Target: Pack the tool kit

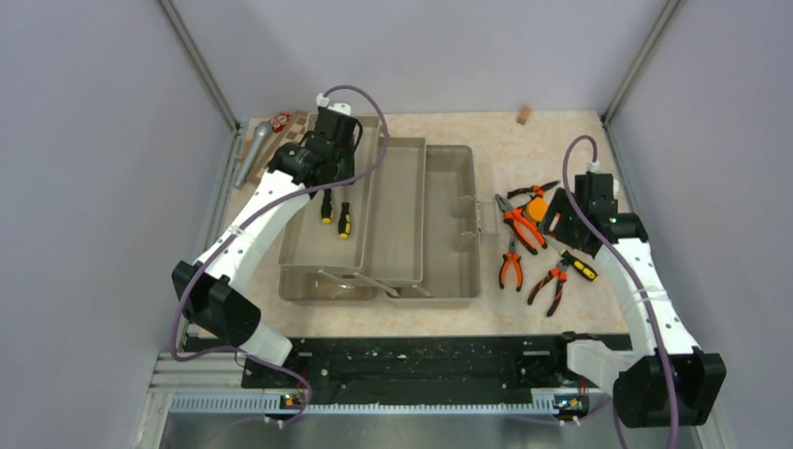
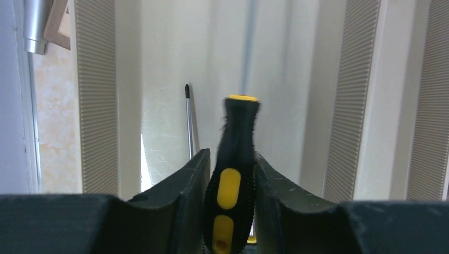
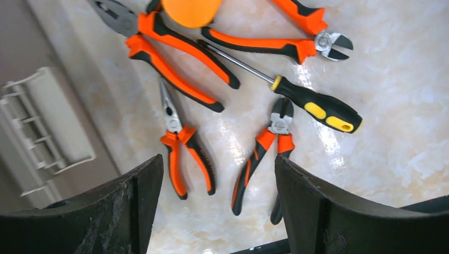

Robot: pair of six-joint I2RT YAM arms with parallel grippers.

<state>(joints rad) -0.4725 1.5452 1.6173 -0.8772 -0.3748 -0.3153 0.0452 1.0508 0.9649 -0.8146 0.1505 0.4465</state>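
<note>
Table [image 1: 570,140]: pale marbled top, with the whole kit spread across it.
Toolbox [image 1: 451,238]: lying open mid-table, its beige trays fanned out side by side.
Left tray [image 1: 313,245]: the outermost tray, directly under the left arm.
Left gripper [image 2: 231,174]: over the left tray, fingers clamped on a black-and-yellow handle.
Right gripper [image 3: 217,180]: fingers spread wide with nothing between them, hovering over the loose tools to the right of the toolbox.
Large pliers [image 3: 174,58]: orange-handled, flat on the table.
Side cutters [image 3: 262,159]: nearest the right gripper.
Far cutters [image 3: 296,39]: beyond the loose screwdriver.
Long-nose pliers [image 3: 182,148]: just beside the side cutters.
Tape measure [image 3: 190,10]: orange, up against the large pliers.
Held screwdriver [image 2: 235,132]: gripped by its handle.
Second screwdriver [image 2: 189,124]: thin shaft lying in the tray beside the held one.
Loose screwdriver [image 3: 317,106]: on the table between the two cutters.
Lettering: any brand on the handles looks too small to read.
</note>
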